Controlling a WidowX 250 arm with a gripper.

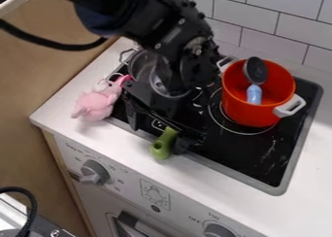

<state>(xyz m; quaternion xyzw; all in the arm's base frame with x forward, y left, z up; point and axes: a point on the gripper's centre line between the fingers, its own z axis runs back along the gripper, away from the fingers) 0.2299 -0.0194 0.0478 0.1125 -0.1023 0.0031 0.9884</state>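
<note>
A toy kitchen [188, 197] by its look, with black stove top [262, 156] set in white counter [308, 180], wall tiles [285, 29] along the back edge, turning knobs [95, 172] and oven handle [134, 227] below the front edge

We see a blue-handled dark spoon [256, 71] inside the red pot [250, 113], the black stovetop [245, 151] beneath it, and white wall tiles [269, 32] behind it.

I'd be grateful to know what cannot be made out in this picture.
In the camera view:
- Metal pot: partly hidden by the robot arm.
- Right-hand knob: cut off by the bottom edge.
- Green toy: any contact with the gripper is too small to tell.
</note>
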